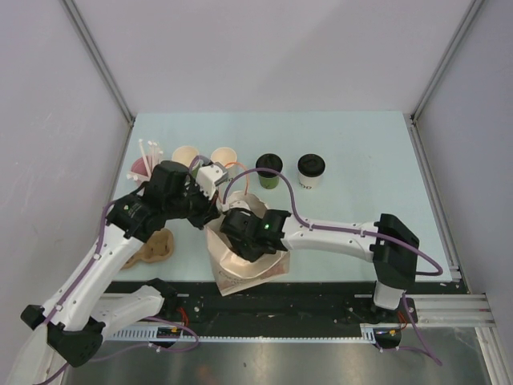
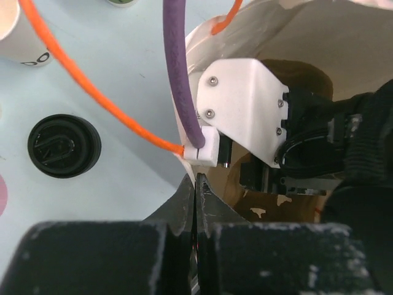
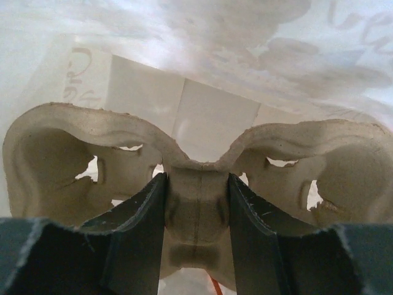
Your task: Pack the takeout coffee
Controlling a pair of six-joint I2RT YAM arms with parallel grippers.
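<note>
The green-sided cup (image 1: 269, 172) and the white-sided cup (image 1: 311, 171), both black-lidded, stand upright and slightly apart on the worktop, just above frame centre.

Fibre, paper and plastic around me.
The pulp carrier (image 3: 196, 196) is rough, matt moulded fibre with ragged edges; the paper bag (image 3: 212, 117) looks smooth and matt; my right fingers (image 3: 138, 236) are scuffed, dull dark plastic; the cup lid (image 2: 64, 145) is glossy black plastic.
</note>
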